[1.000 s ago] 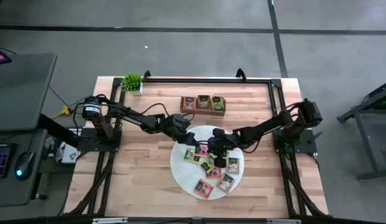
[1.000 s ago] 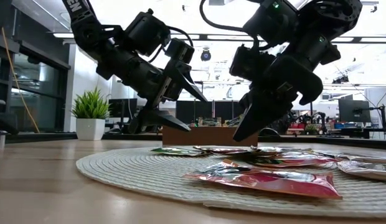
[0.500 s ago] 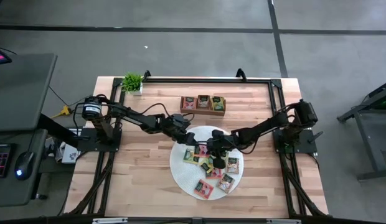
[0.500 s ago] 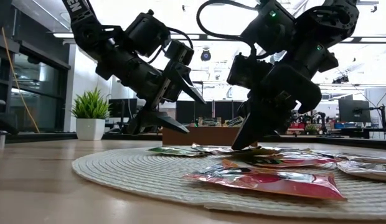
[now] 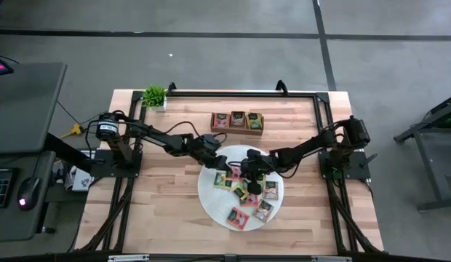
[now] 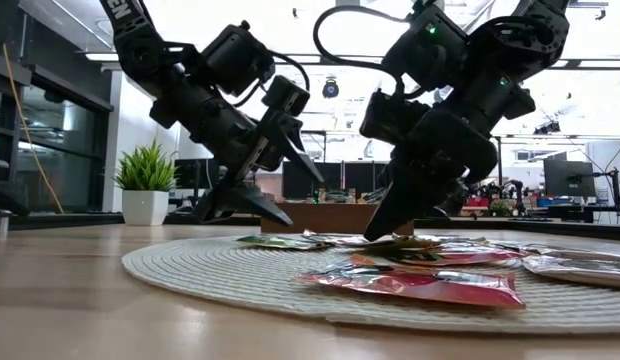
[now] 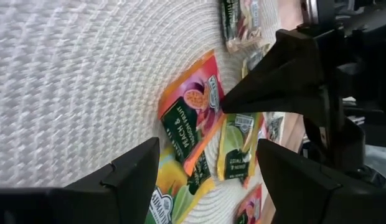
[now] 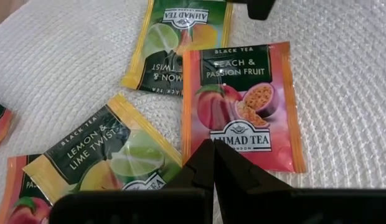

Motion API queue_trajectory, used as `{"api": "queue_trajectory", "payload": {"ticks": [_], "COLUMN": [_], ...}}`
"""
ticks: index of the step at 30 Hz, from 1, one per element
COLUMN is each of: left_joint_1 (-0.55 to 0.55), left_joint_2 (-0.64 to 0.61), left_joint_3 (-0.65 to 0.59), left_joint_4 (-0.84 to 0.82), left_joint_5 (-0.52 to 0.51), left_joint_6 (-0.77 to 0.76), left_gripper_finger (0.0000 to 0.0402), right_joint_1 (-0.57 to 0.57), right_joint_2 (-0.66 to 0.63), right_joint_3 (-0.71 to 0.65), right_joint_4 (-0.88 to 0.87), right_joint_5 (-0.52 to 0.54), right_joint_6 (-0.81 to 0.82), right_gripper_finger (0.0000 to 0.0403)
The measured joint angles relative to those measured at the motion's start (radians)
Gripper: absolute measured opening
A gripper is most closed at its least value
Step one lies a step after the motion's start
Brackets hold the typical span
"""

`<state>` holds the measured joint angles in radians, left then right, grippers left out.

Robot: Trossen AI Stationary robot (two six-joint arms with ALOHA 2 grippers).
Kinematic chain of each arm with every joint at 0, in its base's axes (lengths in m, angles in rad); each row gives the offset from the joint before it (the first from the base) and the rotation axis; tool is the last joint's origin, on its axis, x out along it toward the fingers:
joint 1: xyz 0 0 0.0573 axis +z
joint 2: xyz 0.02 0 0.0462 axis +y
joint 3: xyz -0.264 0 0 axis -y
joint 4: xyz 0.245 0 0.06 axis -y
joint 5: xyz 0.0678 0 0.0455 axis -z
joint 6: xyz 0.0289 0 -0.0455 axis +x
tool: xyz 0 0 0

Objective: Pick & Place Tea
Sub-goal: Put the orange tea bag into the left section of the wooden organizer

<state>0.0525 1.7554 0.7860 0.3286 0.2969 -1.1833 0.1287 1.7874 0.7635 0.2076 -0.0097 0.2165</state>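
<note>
1. Wooden table (image 5: pixel 160 189) with a round white mat (image 5: pixel 211 200) in the middle.
2. Tea packets (image 5: pixel 244 204) lie scattered on the mat.
3. Right gripper (image 8: pixel 213 163), fingers pinched together, tip down on the peach packet (image 8: pixel 243 106).
4. Left gripper (image 7: pixel 205 162) hovers beside it, fingers spread wide, holding nothing.

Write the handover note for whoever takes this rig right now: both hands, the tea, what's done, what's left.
Left hand: open, empty, hovering over the round white woven mat's left part.
Right hand: shut, tip pressing on the orange peach-and-passion-fruit tea packet on the mat; nothing held.
Tea: loose flat square packets spread over the mat, yellow lemon-lime ones beside the peach one.
Done: the brown wooden three-compartment tray at the table's far side already holds packets.
Left: grasp the peach packet, then clear the rest, presumably to the tray.
</note>
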Motion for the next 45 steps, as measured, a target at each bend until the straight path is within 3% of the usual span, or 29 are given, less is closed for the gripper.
{"api": "queue_trajectory", "payload": {"ticks": [13,25,30,40,45], "left_joint_1": [0.0,0.0,0.0,0.0,0.0], "left_joint_2": [0.045,0.127,0.126,0.126,0.126], "left_joint_3": [0.008,0.139,0.138,0.138,0.137], "left_joint_4": [-0.02,-0.042,-0.092,-0.094,-0.093], "left_joint_5": [-0.019,0.028,-0.02,-0.001,-0.002], "left_joint_6": [-0.003,0.046,0.06,0.077,0.077], "left_gripper_finger": [0.0265,0.0265,0.0265,0.0265,0.0265], "right_joint_1": [0.0,0.004,0.005,0.006,0.025], "right_joint_2": [0.0,0.026,-0.005,-0.127,-0.118], "right_joint_3": [-0.001,0.001,0.0,0.0,0.0], "right_joint_4": [0.047,0.036,0.011,-0.08,-0.14], "right_joint_5": [0.014,0.004,0.012,0.028,0.025], "right_joint_6": [0.0,0.072,0.089,0.119,0.142], "right_gripper_finger": [0.0,0.0,0.0,0.0,0.0]}}
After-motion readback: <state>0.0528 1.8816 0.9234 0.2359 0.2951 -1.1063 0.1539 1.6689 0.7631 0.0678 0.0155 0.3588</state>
